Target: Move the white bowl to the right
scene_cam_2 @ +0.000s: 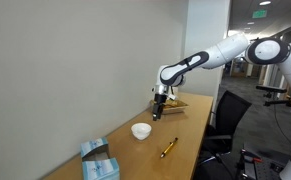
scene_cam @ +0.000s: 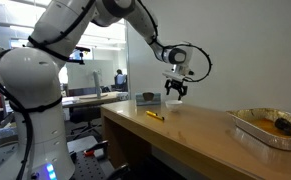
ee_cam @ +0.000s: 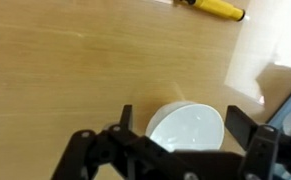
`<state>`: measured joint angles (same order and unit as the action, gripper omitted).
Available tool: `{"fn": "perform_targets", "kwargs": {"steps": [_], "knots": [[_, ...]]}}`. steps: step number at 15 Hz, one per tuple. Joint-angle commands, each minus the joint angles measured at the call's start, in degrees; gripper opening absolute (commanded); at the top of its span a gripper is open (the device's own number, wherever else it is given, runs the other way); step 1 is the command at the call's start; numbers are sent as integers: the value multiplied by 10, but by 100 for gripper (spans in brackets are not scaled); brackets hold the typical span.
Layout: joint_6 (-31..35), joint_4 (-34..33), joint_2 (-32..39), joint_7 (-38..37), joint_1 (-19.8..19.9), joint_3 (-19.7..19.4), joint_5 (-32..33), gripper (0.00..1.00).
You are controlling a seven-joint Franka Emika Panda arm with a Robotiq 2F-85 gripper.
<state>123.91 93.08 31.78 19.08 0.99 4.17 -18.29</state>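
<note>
The white bowl [scene_cam_2: 140, 131] stands on the wooden table, small, round and empty. In the wrist view the bowl [ee_cam: 186, 128] lies below and between the two black fingers. My gripper [scene_cam_2: 158, 112] hangs above the table, a little beyond the bowl towards the table's far end, not touching it. In the wrist view the gripper [ee_cam: 183, 120] is open, with a finger on each side of the bowl and a gap to each. In an exterior view the gripper [scene_cam: 175, 90] hovers over the table top with nothing in it.
A yellow-and-black pen [scene_cam_2: 169, 149] lies near the table's edge and shows in the wrist view [ee_cam: 217, 8] and in an exterior view [scene_cam: 156, 115]. A large foil tray [scene_cam: 268, 129] holding something brown stands at one end of the table [scene_cam: 195, 135]. A wall runs along the table.
</note>
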Motion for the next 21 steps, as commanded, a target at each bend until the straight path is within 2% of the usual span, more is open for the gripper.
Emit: {"fn": "perform_targets", "kwargs": {"steps": [1,5,10,11,12,14,17,21], "knots": [[-68,-112,77,-8,22,22,-6,100],[-99,-191,143,-15,26,34,-3,100],[-101,-241,188,-29,22,38,2,98],[-101,-249,194,-31,23,39,1,92],[-101,-254,198,-35,22,38,2,74],[-103,-265,206,-35,22,36,6,63],[-108,-278,214,-34,21,36,10,38],[-105,-277,217,-29,20,36,12,9]]}}
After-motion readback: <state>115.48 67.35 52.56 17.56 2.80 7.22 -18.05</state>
